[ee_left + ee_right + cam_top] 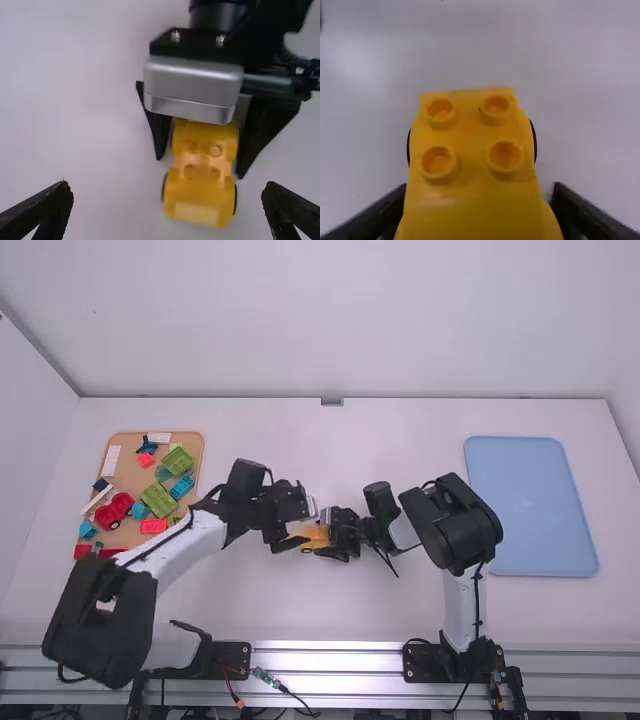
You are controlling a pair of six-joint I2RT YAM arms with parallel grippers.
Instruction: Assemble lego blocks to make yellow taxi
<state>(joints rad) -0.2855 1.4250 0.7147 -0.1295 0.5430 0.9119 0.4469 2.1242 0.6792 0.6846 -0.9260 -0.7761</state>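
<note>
1. My landmark is the yellow car [315, 537], the taxi on the white table [390, 440], between the two arms. I can't tell whether its wheels touch the tabletop.
2. It carries round studs on top and dark wheels [235, 199] at its sides; the left wrist view also gives me a paler patch on one end.
3. My left gripper [292, 528] is just beside the car, on its left. Its jaws stand wide apart with nothing held between them; in its wrist view the car lies farther off, beyond the fingertips.
4. My right gripper [331, 537] comes at the car from the right. Its jaws are partly closed, one on each flank. Whether they have hold of the body, and how hard they press if so, I can't tell.
5. Well to the left of the car is a tan tray [128, 476] of loose pieces: green blocks [178, 460], a red block [154, 526], a red wheeled piece [114, 511], blue blocks [182, 488] and white pieces [111, 460]. Part of my left arm reaches past the tray's near side.
6. Well to the right of the car, beyond my right arm, a light blue tray [530, 505] lies flat on the table.
</note>
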